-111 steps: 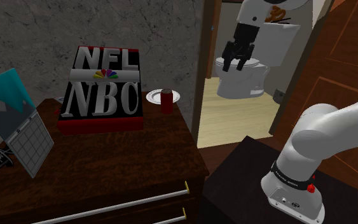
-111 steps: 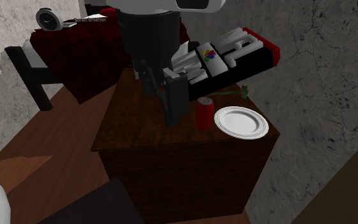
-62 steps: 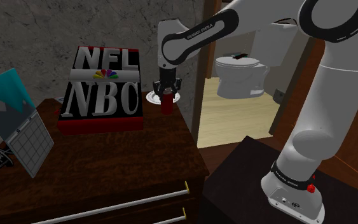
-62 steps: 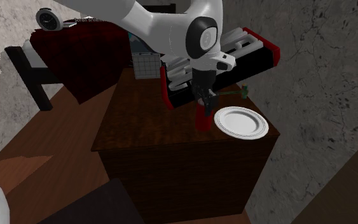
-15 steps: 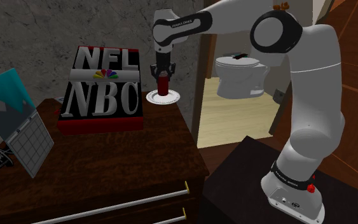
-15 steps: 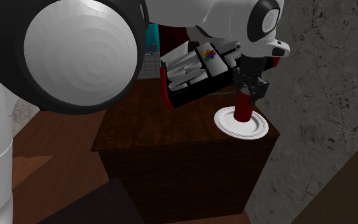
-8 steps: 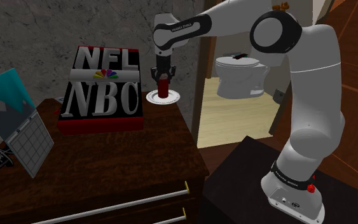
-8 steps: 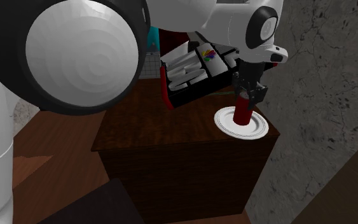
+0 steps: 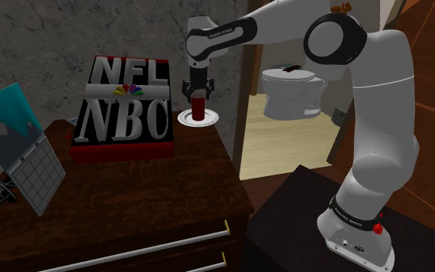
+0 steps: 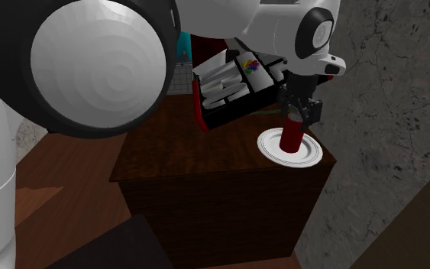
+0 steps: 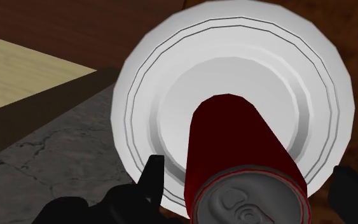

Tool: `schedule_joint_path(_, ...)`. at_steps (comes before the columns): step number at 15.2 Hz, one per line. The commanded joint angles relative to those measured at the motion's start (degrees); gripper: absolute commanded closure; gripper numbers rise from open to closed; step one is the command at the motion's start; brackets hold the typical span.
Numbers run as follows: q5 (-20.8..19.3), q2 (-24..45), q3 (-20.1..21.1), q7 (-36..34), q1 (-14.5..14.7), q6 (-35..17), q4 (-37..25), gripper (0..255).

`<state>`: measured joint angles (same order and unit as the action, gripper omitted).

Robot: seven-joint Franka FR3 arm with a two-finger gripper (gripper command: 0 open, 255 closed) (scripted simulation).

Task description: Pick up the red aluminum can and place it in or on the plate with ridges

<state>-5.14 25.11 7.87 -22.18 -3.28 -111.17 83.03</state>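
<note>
Here, red can (image 11: 241, 146) upright on white ridged plate (image 11: 234, 44) — pincer (image 11: 249, 169) spread wide, not touching it.

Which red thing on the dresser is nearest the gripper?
The red can, upright on the white plate below the open gripper; the red-based NFL NBC box sits apart.

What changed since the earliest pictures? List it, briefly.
The gripper came down from the doorway, grasped the red can beside the white plate, lifted it onto the plate and has now opened its fingers, letting go. The can stands upright on the plate. The NFL NBC box and the calendar stayed put.
</note>
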Motion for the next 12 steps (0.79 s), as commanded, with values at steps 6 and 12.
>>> schedule_joint_path(6,0.2,-1.1,0.2,0.2,0.2,6.7,-5.6,0)
schedule_joint_path(12,0.2,-1.1,0.2,0.2,0.2,6.7,-5.6,0)
